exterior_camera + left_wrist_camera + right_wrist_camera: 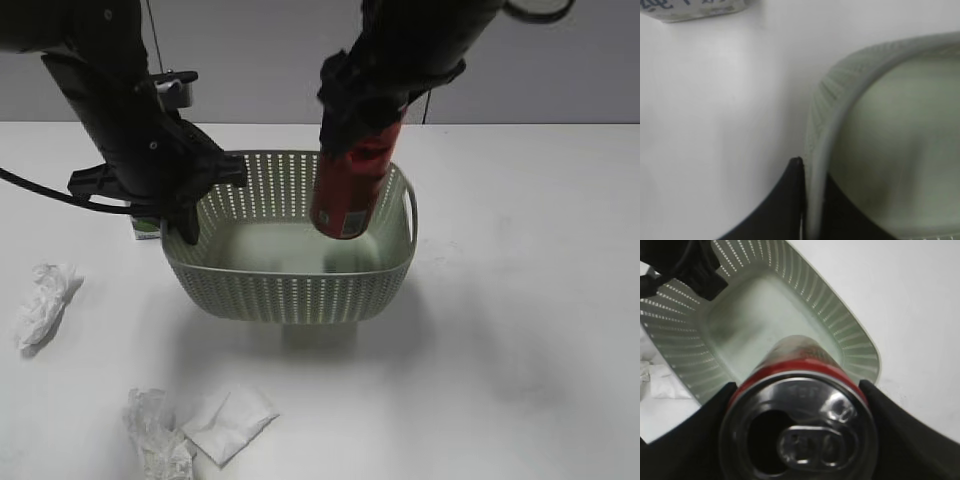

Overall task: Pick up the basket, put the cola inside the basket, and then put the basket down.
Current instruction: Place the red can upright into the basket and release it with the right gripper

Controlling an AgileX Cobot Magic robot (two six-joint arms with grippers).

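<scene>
- Left gripper (810, 200) clamped on the basket (290, 285) rim — thin, flexible plastic, likely light.
- Right gripper (795, 400) closed around the can (350, 190) near its top; opened, smooth, probably slippery.

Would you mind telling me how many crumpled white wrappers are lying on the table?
3: one at the left edge, two at the front left. The arms may hide others.
</scene>
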